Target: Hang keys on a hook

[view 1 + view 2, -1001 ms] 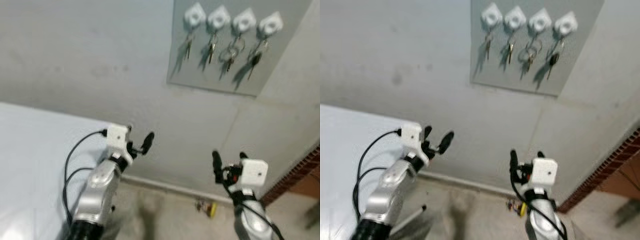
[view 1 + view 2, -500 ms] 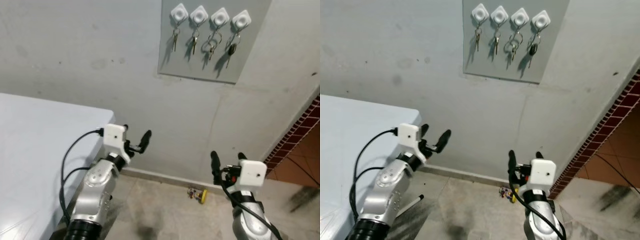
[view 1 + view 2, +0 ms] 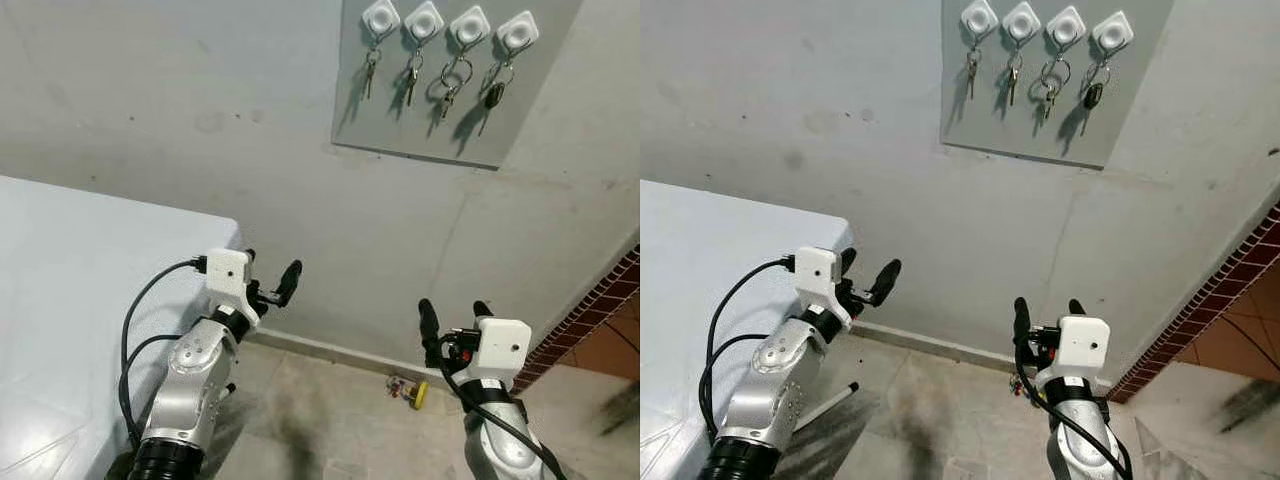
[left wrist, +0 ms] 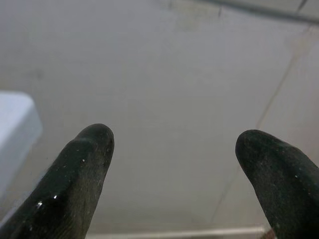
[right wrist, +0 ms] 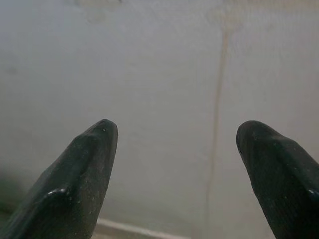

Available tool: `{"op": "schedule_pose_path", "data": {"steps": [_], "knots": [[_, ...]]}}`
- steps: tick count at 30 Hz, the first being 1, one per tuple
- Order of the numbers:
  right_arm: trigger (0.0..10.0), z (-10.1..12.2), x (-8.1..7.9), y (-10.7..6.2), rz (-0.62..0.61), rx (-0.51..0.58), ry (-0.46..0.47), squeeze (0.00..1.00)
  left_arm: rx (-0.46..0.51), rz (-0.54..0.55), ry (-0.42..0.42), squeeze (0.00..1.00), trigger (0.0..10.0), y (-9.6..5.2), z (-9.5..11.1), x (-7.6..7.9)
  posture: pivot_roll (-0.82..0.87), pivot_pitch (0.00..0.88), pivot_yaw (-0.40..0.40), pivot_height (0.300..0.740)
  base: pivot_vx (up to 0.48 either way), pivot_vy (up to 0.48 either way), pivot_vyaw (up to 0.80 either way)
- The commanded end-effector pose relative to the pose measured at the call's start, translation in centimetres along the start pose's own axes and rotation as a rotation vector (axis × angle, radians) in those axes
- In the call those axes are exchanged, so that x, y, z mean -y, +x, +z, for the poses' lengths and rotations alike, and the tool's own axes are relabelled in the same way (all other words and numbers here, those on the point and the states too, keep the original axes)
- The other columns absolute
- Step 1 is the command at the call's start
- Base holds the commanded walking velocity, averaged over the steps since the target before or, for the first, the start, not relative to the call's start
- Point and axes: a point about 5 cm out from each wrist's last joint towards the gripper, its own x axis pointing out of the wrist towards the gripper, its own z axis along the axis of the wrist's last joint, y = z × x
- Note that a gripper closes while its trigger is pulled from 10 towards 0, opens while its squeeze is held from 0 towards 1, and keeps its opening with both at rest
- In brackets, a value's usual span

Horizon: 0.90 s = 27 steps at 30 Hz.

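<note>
Grey wall panel [image 3: 440, 90], four white hooks at twelve o'clock, all keyed; view shifted since earlier. Left end effector [image 3: 270, 283] and right end effector [image 3: 452, 315] held wide open, empty; hanging judged complete.

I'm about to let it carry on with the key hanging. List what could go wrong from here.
1. Both hands are open and hold nothing: the left hand and right hand have no keys to hang.
2. All four hooks on the grey panel already carry keys, so another set may knock one off.
3. The hands sit far below the hooks; a reach up along the wall could scrape it.
</note>
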Motion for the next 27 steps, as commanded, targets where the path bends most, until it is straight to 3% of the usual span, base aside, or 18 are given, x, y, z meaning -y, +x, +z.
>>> {"op": "schedule_pose_path", "data": {"steps": [1, 4, 5, 12, 15, 22, 27], "knots": [[10.0, -0.7, 0.5, -0.2, -0.020, -0.022, -0.008, 0.00, -0.041, 0.011, 0.039, 0.00, 10.0, -0.4, -1.2, -0.3, -0.07, 0.030, 0.004, 0.740, 0.000, 0.000, 0.00], [10.0, -2.7, 1.0, -0.5, -0.024, -0.092, -0.036, 0.00, -0.148, 0.010, 0.116, 0.00, 10.0, -1.0, -4.2, -0.4, -0.07, 0.029, 0.004, 0.740, 0.000, 0.000, 0.00], [10.0, -4.1, 1.4, -0.8, -0.020, -0.140, -0.065, 0.00, -0.223, -0.009, 0.154, 0.00, 10.0, -1.5, -6.1, -0.3, -0.07, 0.029, 0.004, 0.740, 0.000, 0.000, 0.00], [10.0, -6.8, 2.1, -1.4, -0.004, -0.248, -0.111, 0.00, -0.354, -0.049, 0.216, 0.00, 10.0, -2.5, -9.1, 0.1, -0.08, 0.021, 0.012, 0.740, 0.000, 0.000, 0.00], [10.0, -9.9, 3.2, -2.4, -0.002, -0.373, -0.177, 0.00, -0.476, -0.077, 0.310, 0.00, 10.0, -3.7, -11.7, 0.3, -0.09, 0.013, 0.022, 0.740, 0.000, 0.000, 0.00], [10.0, -13.0, 4.3, -4.4, -0.038, -0.551, -0.172, 0.00, -0.603, -0.038, 0.324, 0.00, 10.0, -5.2, -13.6, -0.4, -0.08, 0.000, 0.021, 0.740, 0.000, 0.000, 0.00], [10.0, -15.0, 4.9, -6.5, -0.071, -0.697, -0.173, 0.00, -0.730, -0.014, 0.279, 0.00, 10.0, -7.3, -15.4, -0.6, -0.07, 0.000, 0.018, 0.740, 0.000, 0.000, 0.00]]}}
